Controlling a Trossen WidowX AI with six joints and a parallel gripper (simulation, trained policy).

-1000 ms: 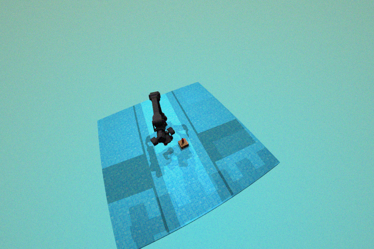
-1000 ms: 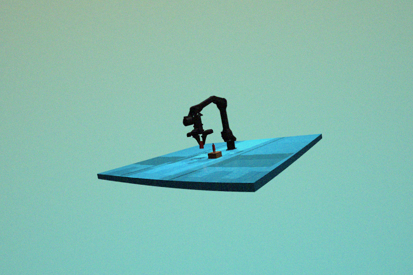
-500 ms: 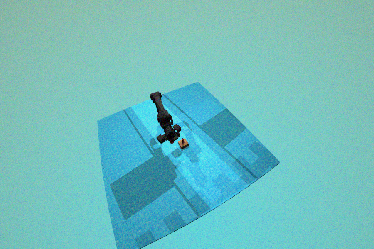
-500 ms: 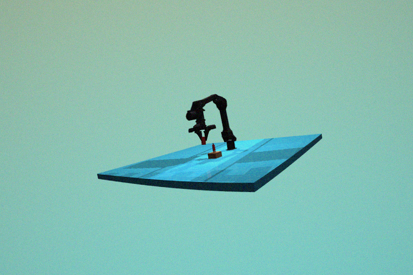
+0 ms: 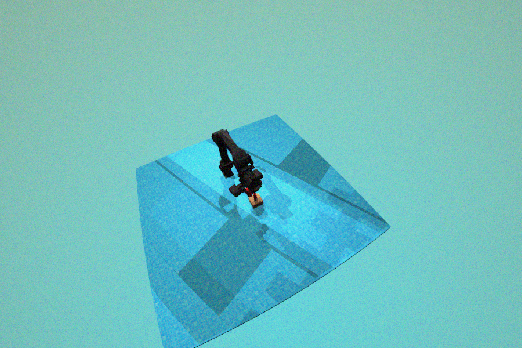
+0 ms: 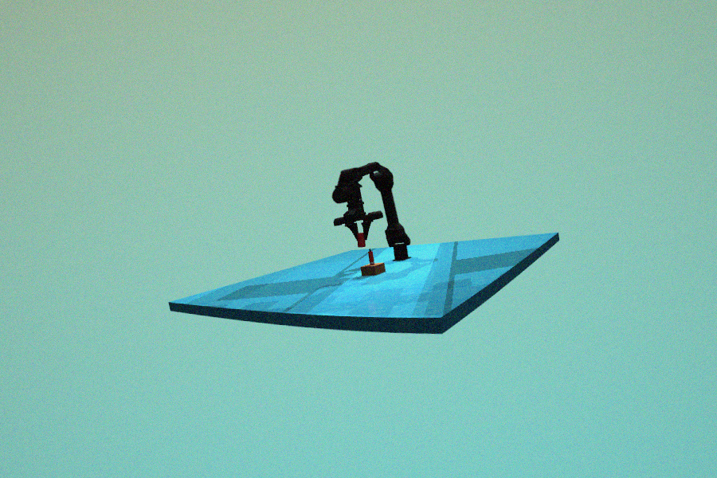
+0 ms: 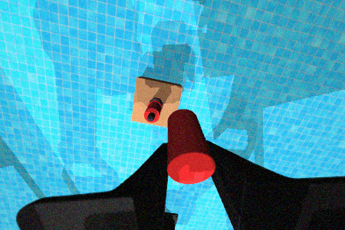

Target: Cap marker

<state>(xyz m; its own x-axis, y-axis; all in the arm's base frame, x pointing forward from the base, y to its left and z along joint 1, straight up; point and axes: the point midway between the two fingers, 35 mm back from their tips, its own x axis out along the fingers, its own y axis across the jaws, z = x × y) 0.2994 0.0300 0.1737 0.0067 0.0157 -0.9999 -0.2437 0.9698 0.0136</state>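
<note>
The red cap (image 5: pixel 248 191) (image 6: pixel 361 240) (image 7: pixel 189 168) is held upright between the fingers of my gripper (image 6: pixel 361 236) (image 7: pixel 185 146), which is shut on it. The red marker (image 5: pixel 255 197) (image 6: pixel 371 257) (image 7: pixel 155 107) stands upright, dark tip up, in the tan holder block (image 5: pixel 254 206) (image 6: pixel 373 270) (image 7: pixel 141 94). The cap hangs in the air above the level of the marker's tip and off to one side of it, apart from it. In the wrist view the marker and block lie above and left of the cap. The cap's lower end is hidden in the wrist view.
The black arm (image 5: pixel 231 149) (image 6: pixel 390 208) reaches over from its base on the blue tiled table (image 5: pixel 212 254) (image 6: pixel 393 307) (image 7: pixel 80 134). Shadows of the arm and other dark patches fall across the table. The table's edges show in the top and exterior views.
</note>
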